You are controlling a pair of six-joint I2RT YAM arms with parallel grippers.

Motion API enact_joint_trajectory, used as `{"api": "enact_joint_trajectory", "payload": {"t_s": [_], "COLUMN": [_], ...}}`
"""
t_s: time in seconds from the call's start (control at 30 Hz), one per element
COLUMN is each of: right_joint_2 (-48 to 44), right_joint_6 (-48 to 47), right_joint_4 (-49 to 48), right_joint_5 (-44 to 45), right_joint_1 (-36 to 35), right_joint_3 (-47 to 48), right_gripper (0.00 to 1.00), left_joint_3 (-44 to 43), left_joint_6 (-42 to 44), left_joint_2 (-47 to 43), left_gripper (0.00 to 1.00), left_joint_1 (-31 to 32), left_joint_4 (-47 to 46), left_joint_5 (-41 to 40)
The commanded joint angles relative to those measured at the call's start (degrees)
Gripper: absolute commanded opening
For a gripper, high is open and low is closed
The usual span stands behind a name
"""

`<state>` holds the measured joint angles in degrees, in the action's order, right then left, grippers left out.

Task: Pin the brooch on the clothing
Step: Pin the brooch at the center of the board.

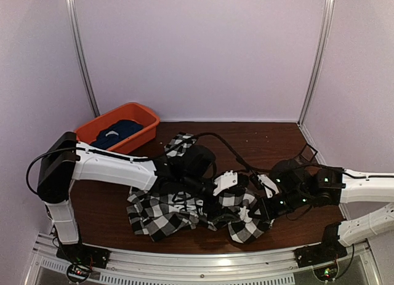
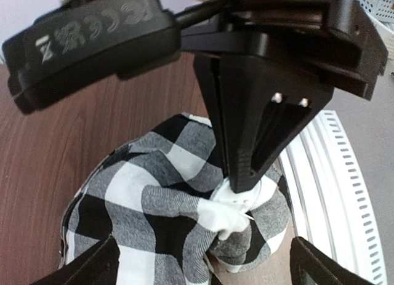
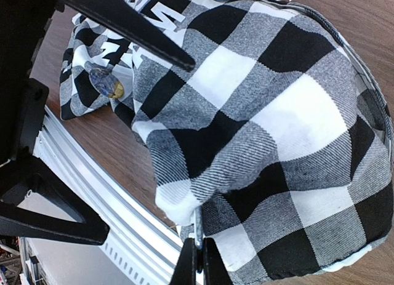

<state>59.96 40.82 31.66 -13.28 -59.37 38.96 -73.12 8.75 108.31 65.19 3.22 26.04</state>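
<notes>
The black-and-white checked shirt [image 1: 166, 214] lies crumpled on the table's near middle; its white lettering shows in the right wrist view [image 3: 161, 26]. My right gripper [image 3: 198, 260] is shut on a thin silver metal pin that runs up into a raised fold of the shirt [image 3: 258, 112]. In the left wrist view, the right gripper's black finger [image 2: 246, 143] presses that fold [image 2: 160, 192], and a fine pin tip pokes out of the white cloth. My left gripper [image 2: 206, 274] is open, with a finger on either side of the fold. A small blue-grey and yellow ornament [image 3: 106, 82], perhaps a brooch, lies on the shirt.
An orange bin [image 1: 146, 117] at the back left holds a dark navy garment [image 1: 116, 133]. A ribbed aluminium rail [image 1: 203, 261] runs along the near table edge, close under the raised fold [image 3: 117, 223]. Both arms [image 1: 111, 165] crowd the shirt's right half. White walls enclose the table.
</notes>
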Motion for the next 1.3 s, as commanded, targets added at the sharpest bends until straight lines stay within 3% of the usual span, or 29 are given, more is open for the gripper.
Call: {"api": "enact_joint_trajectory", "payload": {"t_s": [0.0, 0.4, 0.87, 1.27], "right_joint_2": [0.3, 0.0, 1.6, 2.4], "right_joint_6": [-2.5, -5.5, -10.1, -12.3], "right_joint_4": [-1.0, 0.2, 2.5, 3.2], "right_joint_5": [-2.6, -3.9, -3.7, -4.8], "right_joint_1": [-0.3, -0.3, -0.3, -0.1], "right_joint_3": [1.4, 2.6, 4.8, 5.2], "right_gripper": [0.00, 0.00, 0.00, 0.00], "left_joint_3": [2.3, 0.6, -2.0, -5.4], "left_joint_6": [6.4, 14.5, 22.3, 26.3], "left_joint_2": [-0.2, 4.4, 5.9, 7.6], "left_gripper": [0.98, 0.97, 0.69, 0.55], "left_joint_1": [-0.3, -0.4, -0.3, -0.8], "left_joint_4": [-9.8, -11.4, -5.0, 1.4], "left_joint_5": [3.3, 6.9, 13.7, 16.9]}}
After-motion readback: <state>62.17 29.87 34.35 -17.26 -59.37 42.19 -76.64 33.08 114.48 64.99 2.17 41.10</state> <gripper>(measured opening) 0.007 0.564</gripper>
